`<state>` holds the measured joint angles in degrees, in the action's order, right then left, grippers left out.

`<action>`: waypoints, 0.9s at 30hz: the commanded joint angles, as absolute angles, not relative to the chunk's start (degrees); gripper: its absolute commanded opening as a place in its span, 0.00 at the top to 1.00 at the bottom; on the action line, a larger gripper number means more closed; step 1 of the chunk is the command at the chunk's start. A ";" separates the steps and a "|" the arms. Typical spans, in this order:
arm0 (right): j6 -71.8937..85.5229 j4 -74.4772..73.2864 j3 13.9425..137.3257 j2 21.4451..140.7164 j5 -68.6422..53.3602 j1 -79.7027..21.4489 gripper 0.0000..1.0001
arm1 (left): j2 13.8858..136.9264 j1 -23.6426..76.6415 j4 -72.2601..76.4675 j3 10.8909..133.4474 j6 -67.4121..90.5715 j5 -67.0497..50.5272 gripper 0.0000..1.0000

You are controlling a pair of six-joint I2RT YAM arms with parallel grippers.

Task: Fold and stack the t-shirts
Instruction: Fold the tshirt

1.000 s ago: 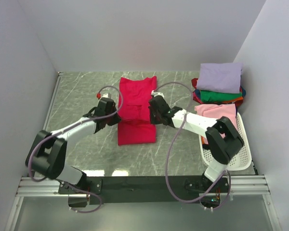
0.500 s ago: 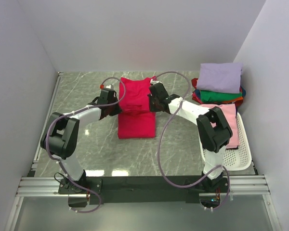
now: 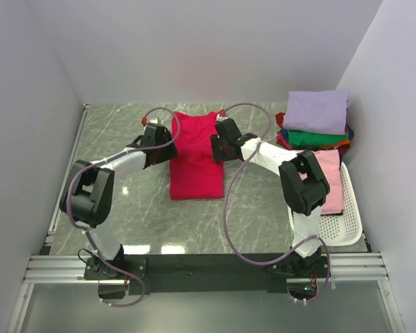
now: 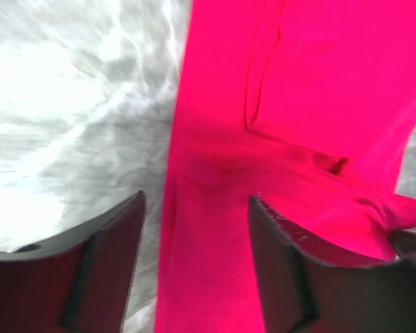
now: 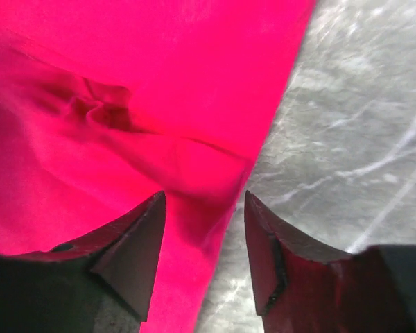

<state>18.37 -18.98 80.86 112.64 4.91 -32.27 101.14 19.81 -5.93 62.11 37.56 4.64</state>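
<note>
The crimson-red t-shirt [image 3: 195, 156] lies folded into a long strip on the marble table, its near half doubled over. My left gripper [image 3: 168, 148] hangs open over its left edge; in the left wrist view the red cloth [image 4: 298, 139] runs between the spread fingers [image 4: 104, 257], loose. My right gripper [image 3: 216, 147] is open at the shirt's right edge; in the right wrist view the crimson-red t-shirt [image 5: 125, 97] has its edge lying under the gap, with nothing pinched. Folded lavender [image 3: 317, 109], green [image 3: 317, 137], orange and blue t-shirts are stacked at the back right. A pink one [image 3: 327, 166] lies in the basket.
A white perforated basket [image 3: 347, 227] stands at the right, next to the right arm's base. The stack of folded shirts sits just behind it by the right wall. Walls close in the table on the left, back and right.
Both grippers carried the shirt's near edge away from the bases, folding it over, then opened and let go of the cloth. The fold now lies flat.
</note>
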 commanded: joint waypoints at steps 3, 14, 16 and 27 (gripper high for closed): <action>17.58 -16.80 79.11 99.95 3.01 -32.08 0.41 | 88.34 22.49 -4.84 60.65 37.70 11.61 0.28; 18.37 -16.61 85.67 107.74 -11.15 -32.34 0.45 | 84.89 30.94 8.26 44.57 46.49 3.18 0.28; 18.63 -17.66 87.27 110.65 -12.39 -32.26 0.46 | 87.26 31.46 10.79 42.99 47.80 1.24 0.28; 18.54 -23.11 95.71 121.99 -9.77 -30.33 0.46 | 88.25 36.64 11.43 35.78 50.62 2.46 0.28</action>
<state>18.59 -21.80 91.72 121.08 -11.57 -31.97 89.86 35.24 11.68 38.44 48.64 2.94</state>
